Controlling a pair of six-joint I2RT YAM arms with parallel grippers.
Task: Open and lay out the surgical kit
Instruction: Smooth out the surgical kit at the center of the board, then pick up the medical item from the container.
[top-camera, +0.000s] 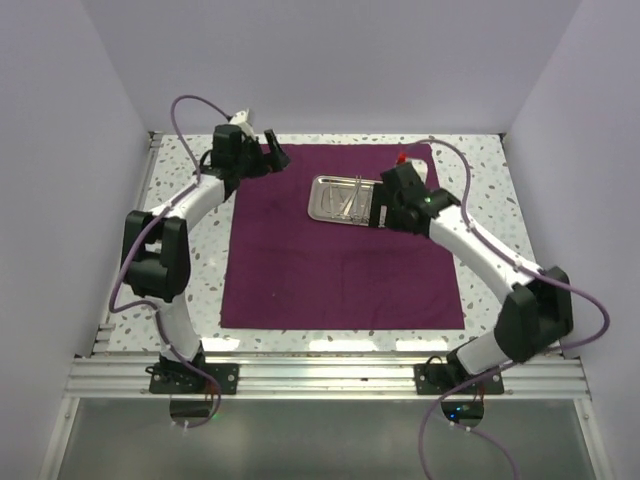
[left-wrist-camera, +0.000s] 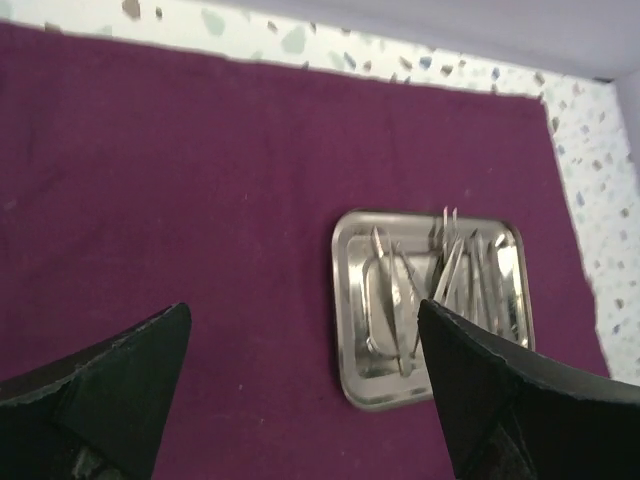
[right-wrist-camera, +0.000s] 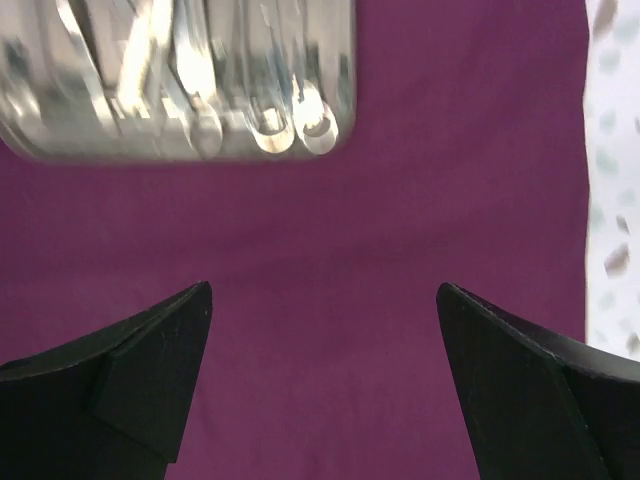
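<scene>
The dark purple cloth wrap (top-camera: 340, 270) lies spread flat on the table. On its far half sits the small steel tray (top-camera: 340, 200) with thin silver instruments (left-wrist-camera: 445, 275) bunched inside, their ring handles (right-wrist-camera: 292, 125) toward the tray's near long edge. My left gripper (top-camera: 270, 158) hovers open over the cloth's far left corner, left of the tray (left-wrist-camera: 365, 370), with nothing between its fingers (left-wrist-camera: 120, 390). My right gripper (top-camera: 383, 212) is open at the tray's right end. In the right wrist view only bare cloth (right-wrist-camera: 320, 330) shows between its fingers (right-wrist-camera: 150, 370), just short of the tray (right-wrist-camera: 180, 150).
Speckled white tabletop (top-camera: 490, 200) borders the cloth on all sides. White walls close in the left, back and right. An aluminium rail (top-camera: 330, 375) carrying both arm bases runs along the near edge. A small red part (top-camera: 400, 158) shows beside the right wrist.
</scene>
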